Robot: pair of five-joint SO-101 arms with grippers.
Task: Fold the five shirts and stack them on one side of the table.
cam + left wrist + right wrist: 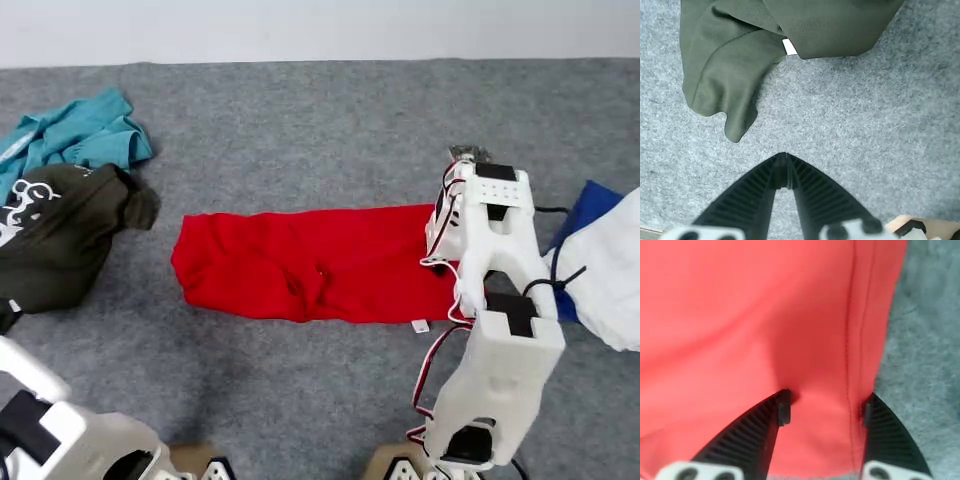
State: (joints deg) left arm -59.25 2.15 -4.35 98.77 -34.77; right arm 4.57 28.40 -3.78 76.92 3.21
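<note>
The red shirt [300, 265] lies as a long band across the middle of the grey table. My right arm [487, 250] stands over its right end. In the right wrist view my right gripper [825, 407] is open, both fingertips [784, 409] down on the red shirt [740, 315] near its hemmed edge. A dark olive shirt [60, 235] lies crumpled at the left, with a teal shirt [85, 135] behind it. My left gripper [786, 162] is shut and empty over bare carpet, a short way from a sleeve of the olive shirt [725, 75].
A white shirt [615, 275] lies over a blue shirt [585, 215] at the right edge, close to the right of my right arm. My left arm's base [60, 430] sits at the front left corner. Grey carpet [300, 130] covers the table.
</note>
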